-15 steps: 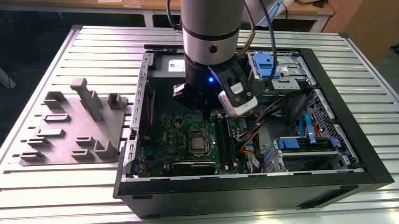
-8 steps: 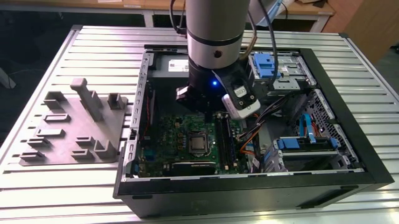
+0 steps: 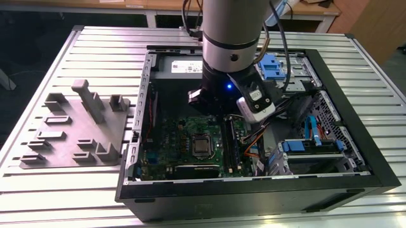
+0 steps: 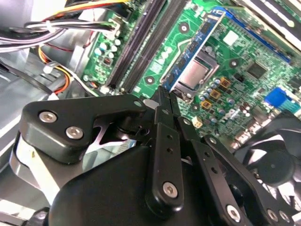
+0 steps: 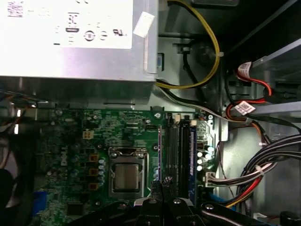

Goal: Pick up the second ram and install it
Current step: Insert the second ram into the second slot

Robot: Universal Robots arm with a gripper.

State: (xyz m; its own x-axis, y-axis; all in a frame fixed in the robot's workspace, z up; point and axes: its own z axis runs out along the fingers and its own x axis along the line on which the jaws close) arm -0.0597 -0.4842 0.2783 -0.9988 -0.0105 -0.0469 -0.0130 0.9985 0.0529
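My gripper is shut, its two black fingers pressed together with the thin second ram held between them. It hangs inside the open computer case, just above the green circuit board. In both wrist views the fingertips sit at one end of the long black memory slots, between them and the metal processor socket. In the exterior view the gripper stands over the far end of those slots. I can tell the second ram apart from the dark slots.
The grey power-supply box lies just beyond the board. Bundled cables crowd the side past the slots. A black fan sits near the board's other side. Blue drive bays fill the exterior view's right; the grey fixture tray lies outside, left.
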